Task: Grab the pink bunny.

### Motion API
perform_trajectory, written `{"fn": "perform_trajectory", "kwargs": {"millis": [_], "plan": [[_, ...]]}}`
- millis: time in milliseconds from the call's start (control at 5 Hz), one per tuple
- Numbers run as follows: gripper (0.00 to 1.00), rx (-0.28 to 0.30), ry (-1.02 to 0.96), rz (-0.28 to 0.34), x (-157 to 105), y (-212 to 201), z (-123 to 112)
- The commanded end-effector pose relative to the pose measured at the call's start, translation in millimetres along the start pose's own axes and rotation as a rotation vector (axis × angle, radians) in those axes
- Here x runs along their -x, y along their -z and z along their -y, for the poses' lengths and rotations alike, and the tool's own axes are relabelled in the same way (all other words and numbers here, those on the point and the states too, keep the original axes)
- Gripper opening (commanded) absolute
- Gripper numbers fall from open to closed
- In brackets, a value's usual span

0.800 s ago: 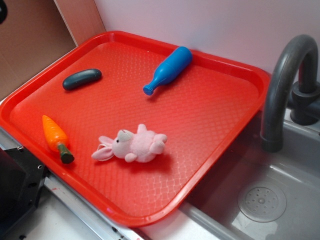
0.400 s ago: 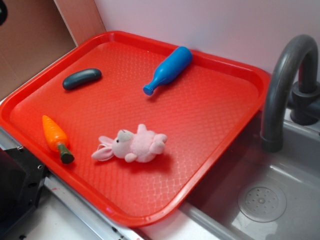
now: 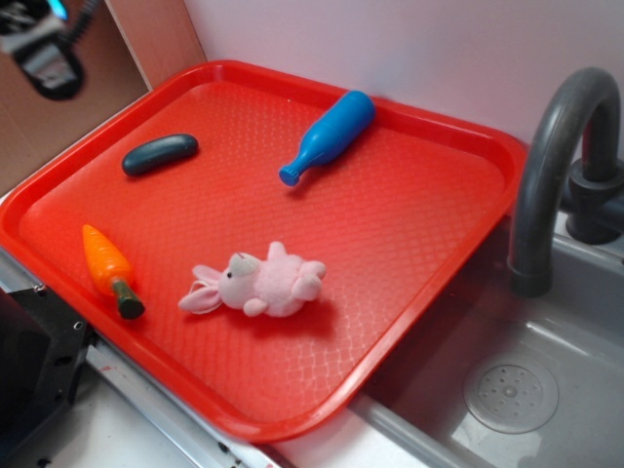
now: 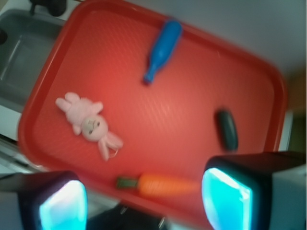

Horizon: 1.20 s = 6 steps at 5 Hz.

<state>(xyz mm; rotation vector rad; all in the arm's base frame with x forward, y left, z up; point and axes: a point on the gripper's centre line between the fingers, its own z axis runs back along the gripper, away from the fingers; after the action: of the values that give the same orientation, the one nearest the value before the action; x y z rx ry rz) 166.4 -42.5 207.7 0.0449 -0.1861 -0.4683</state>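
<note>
The pink bunny (image 3: 255,282) lies on its back near the front of the red tray (image 3: 409,244), ears pointing left. In the wrist view the pink bunny (image 4: 88,123) shows at the left, well above the fingers. My gripper (image 3: 44,44) is high at the top left corner of the exterior view, far from the bunny and partly cut off. In the wrist view my gripper (image 4: 144,203) is open, its cyan pads (image 4: 225,199) wide apart with nothing between them, hovering over the tray's edge by the carrot.
On the tray lie an orange toy carrot (image 3: 109,267), a dark green oblong piece (image 3: 160,153) and a blue bottle (image 3: 330,135). A grey sink (image 3: 507,390) with a curved faucet (image 3: 561,166) sits to the right. A brown wall panel (image 3: 78,88) stands at the left.
My gripper has come into the exterior view at the top left corner. The bunny and the other toys have not moved.
</note>
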Motion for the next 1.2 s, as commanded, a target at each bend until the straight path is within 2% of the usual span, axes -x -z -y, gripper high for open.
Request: {"fn": "perform_trajectory", "kwargs": {"millis": [0, 200, 600, 800, 1000], "plan": [[1.0, 0.043, 0.463, 0.037, -34.4, 43.8, 51.3], [1.0, 0.063, 0.496, -0.027, -30.4, 72.1, 69.1], [1.0, 0.047, 0.541, -0.185, -16.3, 130.5, 80.5], [1.0, 0.044, 0.523, -0.23, -13.1, 149.9, 75.6], [1.0, 0.069, 0.522, -0.25, -14.0, 164.7, 73.0]]}}
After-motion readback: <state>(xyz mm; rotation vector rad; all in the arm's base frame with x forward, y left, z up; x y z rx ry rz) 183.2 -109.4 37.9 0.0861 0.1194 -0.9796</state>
